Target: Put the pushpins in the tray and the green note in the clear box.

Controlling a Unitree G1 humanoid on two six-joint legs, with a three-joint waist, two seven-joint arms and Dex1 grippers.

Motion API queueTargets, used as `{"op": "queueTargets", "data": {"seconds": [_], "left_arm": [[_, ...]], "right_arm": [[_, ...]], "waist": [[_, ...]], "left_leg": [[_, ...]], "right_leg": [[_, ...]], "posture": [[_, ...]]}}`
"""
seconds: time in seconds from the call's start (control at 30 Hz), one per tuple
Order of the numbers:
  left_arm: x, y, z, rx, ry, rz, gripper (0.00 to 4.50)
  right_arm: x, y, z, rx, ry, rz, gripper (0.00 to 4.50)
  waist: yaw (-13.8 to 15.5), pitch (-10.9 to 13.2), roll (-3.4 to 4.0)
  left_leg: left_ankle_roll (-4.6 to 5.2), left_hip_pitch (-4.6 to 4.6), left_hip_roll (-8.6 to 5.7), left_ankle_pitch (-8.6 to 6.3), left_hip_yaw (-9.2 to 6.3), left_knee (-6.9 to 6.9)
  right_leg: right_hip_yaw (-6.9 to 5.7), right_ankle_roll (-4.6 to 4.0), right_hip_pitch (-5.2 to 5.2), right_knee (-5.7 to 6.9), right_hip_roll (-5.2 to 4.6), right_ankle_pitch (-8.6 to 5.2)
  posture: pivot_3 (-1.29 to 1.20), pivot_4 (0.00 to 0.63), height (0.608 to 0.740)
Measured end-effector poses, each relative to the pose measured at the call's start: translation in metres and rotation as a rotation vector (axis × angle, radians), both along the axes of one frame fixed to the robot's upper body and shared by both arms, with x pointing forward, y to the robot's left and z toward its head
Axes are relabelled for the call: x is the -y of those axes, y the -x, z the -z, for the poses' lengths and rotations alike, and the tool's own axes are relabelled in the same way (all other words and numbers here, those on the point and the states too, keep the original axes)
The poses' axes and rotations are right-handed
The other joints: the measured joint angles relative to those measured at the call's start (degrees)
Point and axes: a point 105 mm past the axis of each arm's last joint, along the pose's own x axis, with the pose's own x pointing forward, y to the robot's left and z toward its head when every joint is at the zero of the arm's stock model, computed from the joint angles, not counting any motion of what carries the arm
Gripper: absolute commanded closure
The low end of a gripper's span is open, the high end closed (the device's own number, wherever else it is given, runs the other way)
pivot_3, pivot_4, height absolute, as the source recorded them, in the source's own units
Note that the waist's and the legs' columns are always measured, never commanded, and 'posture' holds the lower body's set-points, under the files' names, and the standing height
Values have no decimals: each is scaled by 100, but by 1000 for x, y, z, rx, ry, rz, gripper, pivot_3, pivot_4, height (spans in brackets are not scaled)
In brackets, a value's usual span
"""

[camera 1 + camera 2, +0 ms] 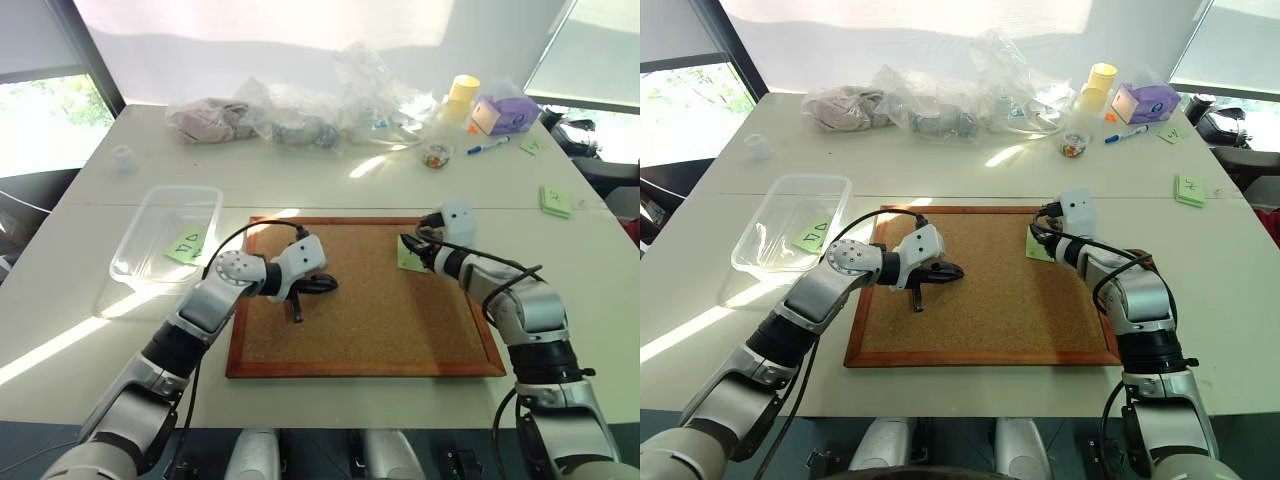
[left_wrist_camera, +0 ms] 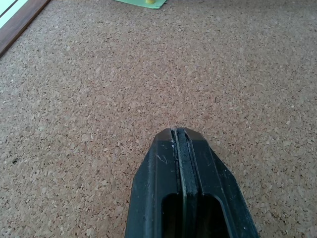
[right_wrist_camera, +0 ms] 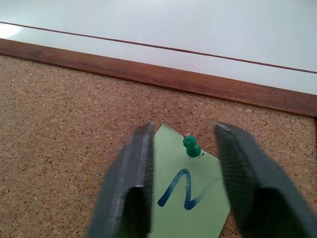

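Your left gripper [image 2: 179, 133] rests pressed shut and empty over the bare middle of the cork board [image 1: 380, 330]. Your right gripper [image 3: 185, 158] hovers at the board's far right corner with its fingers apart, straddling the green note [image 3: 190, 198], which a green pushpin [image 3: 190, 147] pins to the cork; it grips nothing. You'll find the clear box [image 1: 135, 262] left of the board, another note lying inside it.

We seem to be in an office or meeting room: a wide white bench [image 1: 330, 190], a cork board [image 1: 370, 310], sticky notes [image 1: 556, 200], a marker [image 1: 488, 146], and roller-blinded windows [image 1: 300, 40].
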Motion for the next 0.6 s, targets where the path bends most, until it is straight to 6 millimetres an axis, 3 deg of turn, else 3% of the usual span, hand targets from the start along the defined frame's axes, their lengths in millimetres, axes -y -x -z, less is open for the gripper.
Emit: {"op": "queueTargets", "data": {"seconds": [0.37, 0.5, 0.6], "left_arm": [[1, 0, 1, -3, -2, -4, 4500], [1, 2, 2, -6, 1, -11, 4500], [1, 2, 2, -7, 3, -14, 4500]], "right_arm": [[5, -1, -3, 26, 4, 39, 4445], [5, -2, -19, 139, 12, 63, 4445], [16, -3, -33, 215, 16, 125, 4445]], "waist": [[5, -2, 1], [1, -2, 2], [2, -3, 2]], "left_leg": [[0, 3, 0, 0, -1, 0], [0, 4, 0, 0, -1, 0], [-1, 5, 0, 1, -1, 0]], "right_leg": [[0, 0, 5, 0, 0, 0], [0, 0, 6, 0, 0, 0], [0, 0, 6, 0, 0, 0]], "posture": [[0, 150, 737], [0, 150, 737], [0, 150, 737]]}}
